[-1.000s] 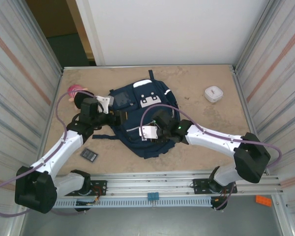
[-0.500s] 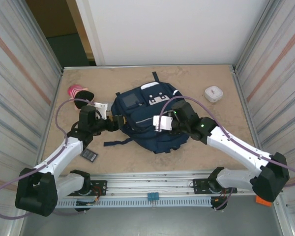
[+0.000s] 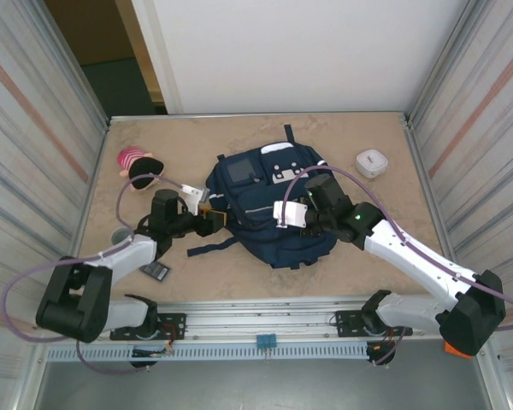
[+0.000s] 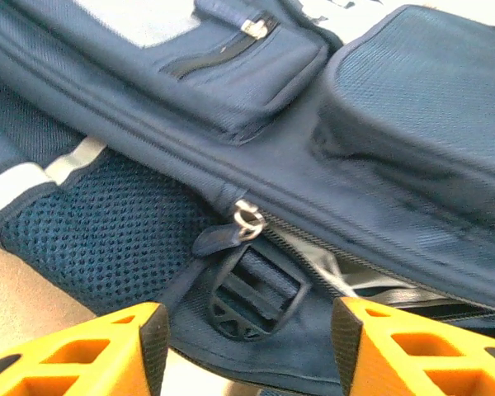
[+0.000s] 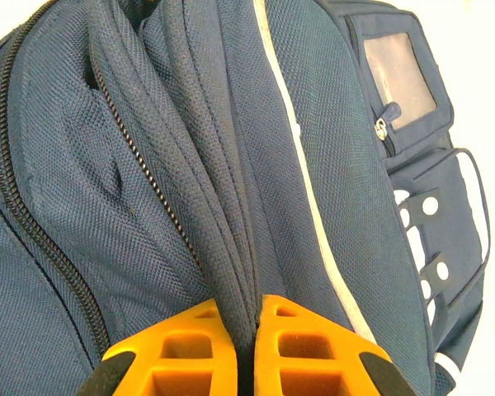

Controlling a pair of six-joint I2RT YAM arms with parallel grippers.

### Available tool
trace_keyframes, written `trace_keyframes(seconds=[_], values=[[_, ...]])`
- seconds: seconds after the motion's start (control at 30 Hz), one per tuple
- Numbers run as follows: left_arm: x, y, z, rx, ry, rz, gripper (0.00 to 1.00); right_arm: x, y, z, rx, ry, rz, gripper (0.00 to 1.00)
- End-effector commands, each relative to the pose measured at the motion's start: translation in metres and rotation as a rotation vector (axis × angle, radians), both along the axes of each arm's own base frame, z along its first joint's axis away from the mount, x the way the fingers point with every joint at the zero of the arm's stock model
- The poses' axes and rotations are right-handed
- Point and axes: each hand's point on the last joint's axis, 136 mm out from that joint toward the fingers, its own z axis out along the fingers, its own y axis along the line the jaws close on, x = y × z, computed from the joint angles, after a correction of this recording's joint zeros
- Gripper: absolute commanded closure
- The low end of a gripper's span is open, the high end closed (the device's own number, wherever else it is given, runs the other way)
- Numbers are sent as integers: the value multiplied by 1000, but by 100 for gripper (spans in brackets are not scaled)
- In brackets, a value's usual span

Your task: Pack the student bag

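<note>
The student bag (image 3: 269, 209), a navy backpack with white patches and thin white stripes, lies flat in the middle of the table. My left gripper (image 3: 215, 219) is at its left edge. In the left wrist view that gripper (image 4: 246, 351) is open, and a black strap buckle (image 4: 256, 301) and a zipper pull (image 4: 247, 219) lie between and just beyond its orange fingers (image 4: 107, 351). Pale lining shows in a slightly open zipper there. My right gripper (image 5: 246, 326) is shut on a raised fold of the bag's navy fabric (image 5: 223, 206) beside a zipper.
A pink striped plush toy (image 3: 135, 162) lies at the far left, and a small white box (image 3: 372, 162) at the far right. Near the left arm, a dark flat device (image 3: 156, 270) and a small grey round object (image 3: 120, 235) rest on the table. Metal walls close both sides.
The bag has slid and turned toward the far right, pulled by the right gripper, which shut on its fabric. The left gripper has narrowed and dropped to the bag's left edge.
</note>
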Motion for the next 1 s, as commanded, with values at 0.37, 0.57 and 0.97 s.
trace_keyframes(seconds=[0.37,0.57,0.97], values=[[42,-39,5,-38,-139,-139,69,3,4,53,139,-58,-16,100],[30,-50,17,-96,-115,-224,100,5,-2,46,181,7,-70,84],[12,-49,28,-84,-21,-255,100,5,7,5,195,136,-133,46]])
